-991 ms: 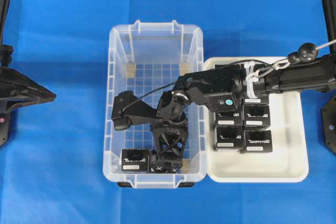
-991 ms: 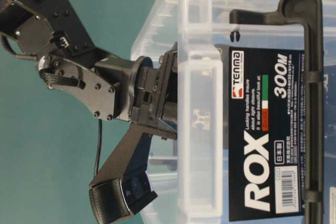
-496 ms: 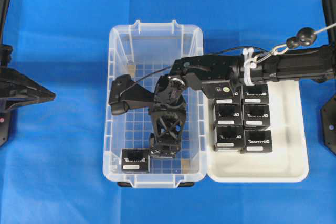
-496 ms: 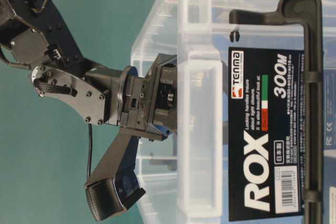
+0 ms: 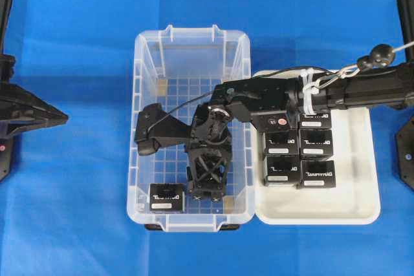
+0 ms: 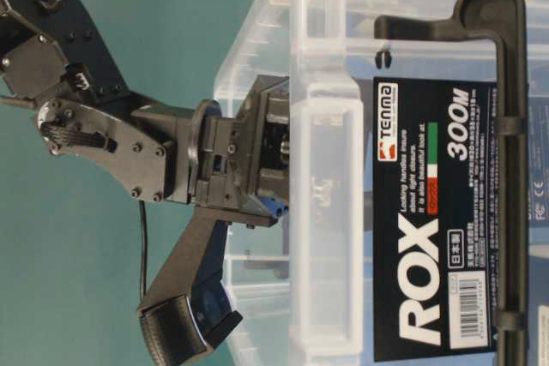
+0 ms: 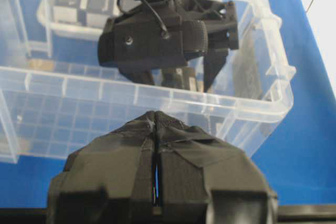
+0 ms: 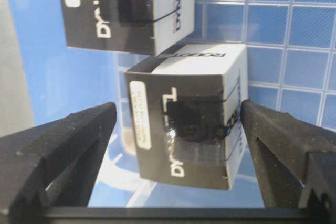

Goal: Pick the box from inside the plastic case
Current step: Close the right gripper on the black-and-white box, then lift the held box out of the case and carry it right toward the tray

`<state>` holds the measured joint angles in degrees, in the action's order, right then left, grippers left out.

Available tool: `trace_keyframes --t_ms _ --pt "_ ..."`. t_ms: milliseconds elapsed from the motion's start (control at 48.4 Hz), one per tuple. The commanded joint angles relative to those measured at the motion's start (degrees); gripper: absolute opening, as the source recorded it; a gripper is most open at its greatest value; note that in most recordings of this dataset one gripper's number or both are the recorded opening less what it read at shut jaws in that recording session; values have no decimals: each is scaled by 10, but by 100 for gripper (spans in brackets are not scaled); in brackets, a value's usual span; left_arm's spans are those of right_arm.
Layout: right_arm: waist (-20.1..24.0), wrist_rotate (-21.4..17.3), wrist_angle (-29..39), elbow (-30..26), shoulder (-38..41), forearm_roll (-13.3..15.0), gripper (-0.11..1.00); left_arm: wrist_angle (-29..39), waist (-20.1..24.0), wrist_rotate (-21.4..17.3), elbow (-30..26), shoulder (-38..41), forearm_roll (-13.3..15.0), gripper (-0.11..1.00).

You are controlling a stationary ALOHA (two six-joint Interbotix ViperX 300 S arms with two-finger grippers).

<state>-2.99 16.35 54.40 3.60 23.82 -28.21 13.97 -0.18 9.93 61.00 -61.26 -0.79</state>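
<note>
The clear plastic case (image 5: pixel 145 56) sits mid-table. Two black boxes lie at its near end. One box (image 5: pixel 165 197) is plainly seen. The other box (image 8: pixel 186 129) lies between the spread fingers of my right gripper (image 8: pixel 177 111), with a gap on its left side. That gripper (image 5: pixel 206 191) points down into the case, open and holding nothing. From table level it (image 6: pixel 257 169) shows through the case wall (image 6: pixel 326 212). My left gripper (image 7: pixel 156 124) is shut and empty, outside the case at the far left (image 5: pixel 52 116).
A white tray (image 5: pixel 362 205) holding several identical black boxes stands right of the case, under the right arm. The clear case's wall with a black ROX label (image 6: pixel 429 237) fills the foreground of the table-level view. Blue cloth covers the table.
My right gripper drew back from the case's near wall, then eased toward it again, staying open. The boxes and the left arm have not moved.
</note>
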Motion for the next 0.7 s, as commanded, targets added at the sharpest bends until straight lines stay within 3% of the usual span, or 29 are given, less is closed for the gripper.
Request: trace_keyframes --t_ms 0,207,310,372,682 --pt "4 1 -9 4 10 5 98 -3 1 2 -9 4 -2 -6" --pt "8 -7 -17 10 14 53 94 -3 1 3 -9 4 -2 -6" --pt "7 -6 -12 2 11 64 81 -3 1 2 -9 3 -2 -6" --pt "4 -7 -9 -4 6 64 74 -3 1 2 -10 1 -2 -6" --pt "-28 -9 11 -52 -40 64 71 -3 3 -2 -11 -3 -2 -6"
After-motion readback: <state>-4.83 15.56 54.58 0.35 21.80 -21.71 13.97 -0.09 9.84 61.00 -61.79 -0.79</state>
